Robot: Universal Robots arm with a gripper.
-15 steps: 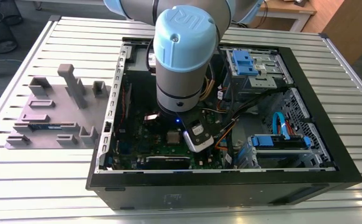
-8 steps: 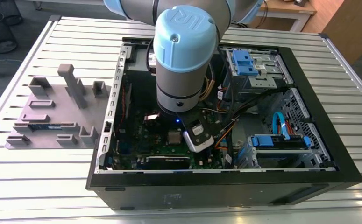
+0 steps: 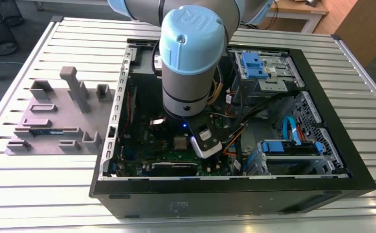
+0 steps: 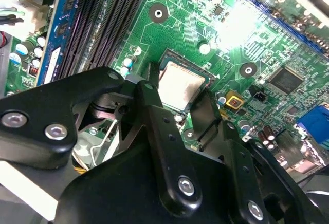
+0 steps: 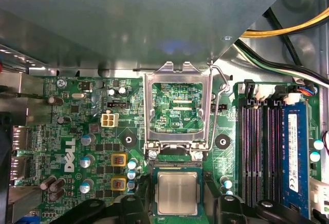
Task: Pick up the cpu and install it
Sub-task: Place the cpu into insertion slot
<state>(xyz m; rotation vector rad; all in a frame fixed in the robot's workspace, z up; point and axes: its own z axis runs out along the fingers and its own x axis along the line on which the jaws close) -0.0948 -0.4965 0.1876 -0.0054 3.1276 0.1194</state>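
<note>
The cpu (image 5: 177, 193) is a small square chip with a silvery top, and it lies flat inside the socket of the green board (image 5: 77, 126). The socket's metal-framed lid (image 5: 177, 77) stands swung open beside it. In both wrist views my gripper (image 4: 177, 93) (image 5: 177, 209) straddles the chip, one black finger (image 4: 146, 93) at one edge and the other finger (image 4: 208, 113) at the opposite edge. The jaws look slightly wider than the chip, so the gripper reads as open. In the exterior view the arm (image 3: 188, 63) reaches down into the open computer case (image 3: 343, 170).
Black memory slots and a white-labelled blue memory stick (image 5: 293, 152) run alongside the socket. Yellow and black cables (image 5: 288, 29) cross nearby. A grey power-supply box (image 5: 128, 18) overhangs the board. Drive bays (image 3: 265, 68) fill the case's right side. A grey parts fixture (image 3: 58, 111) stands on the exterior view's left.
</note>
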